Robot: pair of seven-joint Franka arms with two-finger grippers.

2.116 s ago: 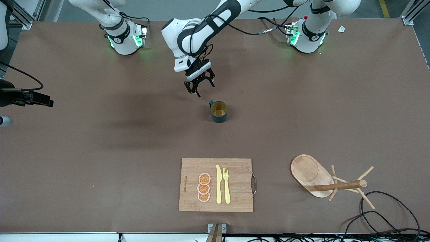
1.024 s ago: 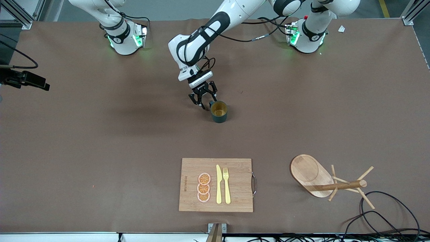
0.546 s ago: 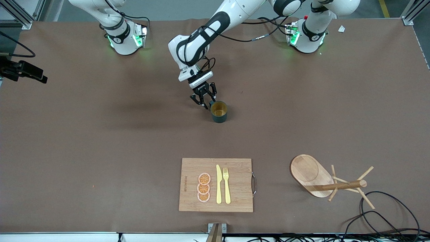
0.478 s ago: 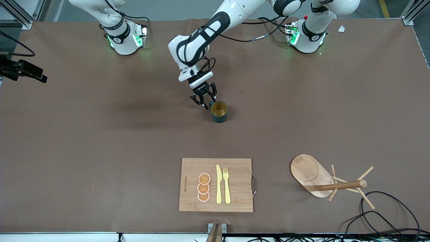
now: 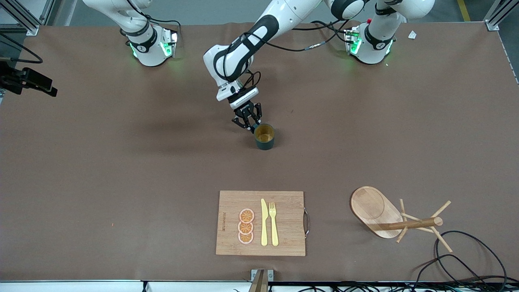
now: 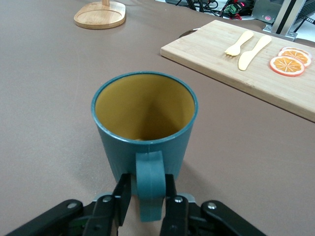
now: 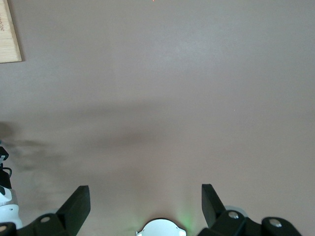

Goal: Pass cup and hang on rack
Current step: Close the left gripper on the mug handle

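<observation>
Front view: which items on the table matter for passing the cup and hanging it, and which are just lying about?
In the job: dark teal mug with yellowish inside, handle clamped by the left pincer; light wooden mug tree; right pincer, open, waiting.

Lying about: bamboo cutting board with yellow plastic knife, yellow plastic fork, orange slices; black cables.

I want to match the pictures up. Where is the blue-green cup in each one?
Front view: the cup stands mid-table, the left gripper at its handle.
Left wrist view: the cup fills the middle, fingers closed on its handle.
Right wrist view: not in it.
Shared landmark: the cutting board, its corner in the right wrist view.
</observation>
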